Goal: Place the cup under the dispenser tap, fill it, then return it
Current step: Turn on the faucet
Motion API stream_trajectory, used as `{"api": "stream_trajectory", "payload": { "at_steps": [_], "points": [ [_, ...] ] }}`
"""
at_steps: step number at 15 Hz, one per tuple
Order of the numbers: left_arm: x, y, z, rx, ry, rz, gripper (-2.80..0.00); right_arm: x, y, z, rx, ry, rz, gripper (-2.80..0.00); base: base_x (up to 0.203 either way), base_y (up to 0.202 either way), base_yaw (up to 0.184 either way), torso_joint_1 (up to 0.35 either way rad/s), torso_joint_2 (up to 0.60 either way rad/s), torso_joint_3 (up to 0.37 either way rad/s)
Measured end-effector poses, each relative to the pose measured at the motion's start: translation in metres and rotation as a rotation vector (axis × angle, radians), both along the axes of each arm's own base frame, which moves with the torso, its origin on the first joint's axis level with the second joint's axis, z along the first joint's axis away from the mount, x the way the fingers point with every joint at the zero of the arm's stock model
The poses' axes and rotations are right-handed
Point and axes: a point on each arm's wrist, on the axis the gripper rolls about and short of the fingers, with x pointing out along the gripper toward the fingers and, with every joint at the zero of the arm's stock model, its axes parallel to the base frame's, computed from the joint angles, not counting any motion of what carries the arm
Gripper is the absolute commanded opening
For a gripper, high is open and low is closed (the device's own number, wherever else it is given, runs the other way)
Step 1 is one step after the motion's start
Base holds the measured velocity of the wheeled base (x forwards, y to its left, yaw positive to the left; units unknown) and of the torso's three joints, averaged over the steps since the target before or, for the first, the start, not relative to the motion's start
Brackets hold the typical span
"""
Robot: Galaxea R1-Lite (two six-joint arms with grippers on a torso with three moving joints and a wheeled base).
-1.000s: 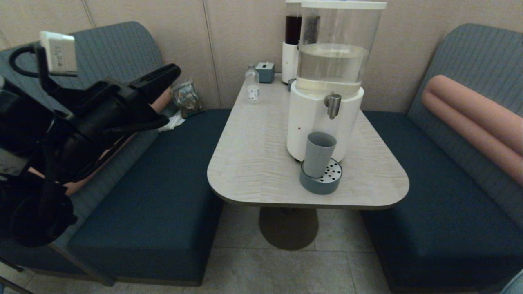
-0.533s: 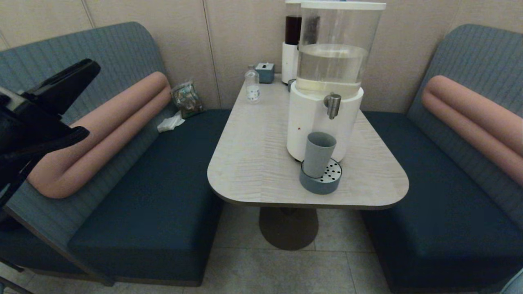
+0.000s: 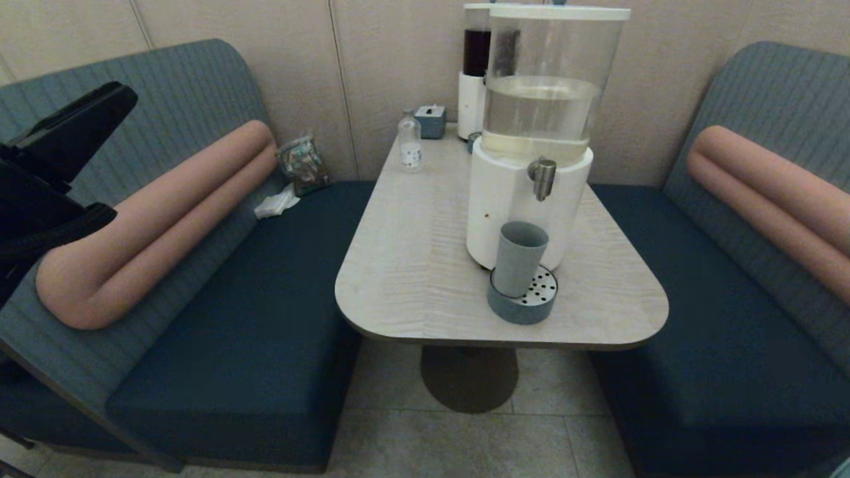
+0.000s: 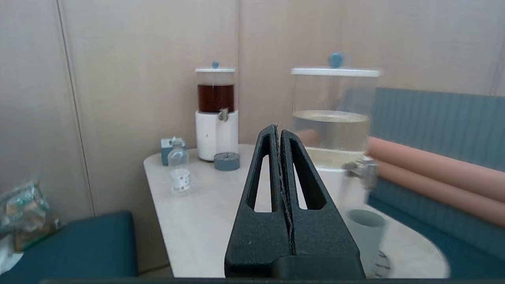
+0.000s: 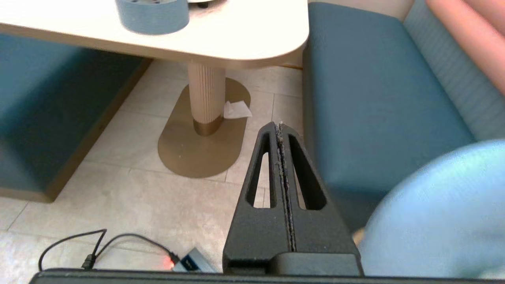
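Matte grey-blue, plain and without a handle, the cup point(image 3: 519, 257) is a tapered tumbler, wider at its open mouth than at its foot. It stands upright with its long axis vertical and its mouth facing up, its inside not showing any liquid that I can make out. It sits on the near-left part of a squat round grey-blue tray point(image 3: 531, 307) with a perforated steel top, close against the white round base of the big dispenser point(image 3: 524, 199). The dispenser tap point(image 3: 544, 178), a short brushed-steel spout pointing down, hangs above the tray and a little to the right of the cup's mouth rather than straight over it. The left hand point(image 4: 279, 130) is raised at the far left of the head view, well apart from the pale wood-grain surface point(image 3: 412, 265); its two dark fingers are pressed together and hold nothing. From that hand the cup point(image 4: 365, 236) lies ahead and to the right, lower than the fingertips, with the tap point(image 4: 361, 170) above it. The right hand point(image 5: 279, 127) hangs low beside the surface's pedestal, pointing at the tiled floor point(image 5: 130, 197), fingers closed on nothing, far below the cup.
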Motion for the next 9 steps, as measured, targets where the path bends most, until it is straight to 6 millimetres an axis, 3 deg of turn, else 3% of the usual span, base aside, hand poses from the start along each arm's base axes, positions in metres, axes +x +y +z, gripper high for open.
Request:
{"api": "stream_trajectory", "payload": {
  "at_steps": [4,9],
  "points": [
    [-0.0001,0.0000,-0.0002,0.002,0.012,0.003,-2.80,0.0000,0.0000,0.0000,0.005,0.000,-0.002,-2.80,0.171,0.000,0.001,0.007,0.00,0.003],
    [-0.0031,0.0000,0.0015,0.005,0.000,0.004,-2.80,0.0000,0.0000,0.0001,0.007,-0.001,-0.002,-2.80,0.000,0.000,0.000,0.000,0.00,0.000]
  ]
}}
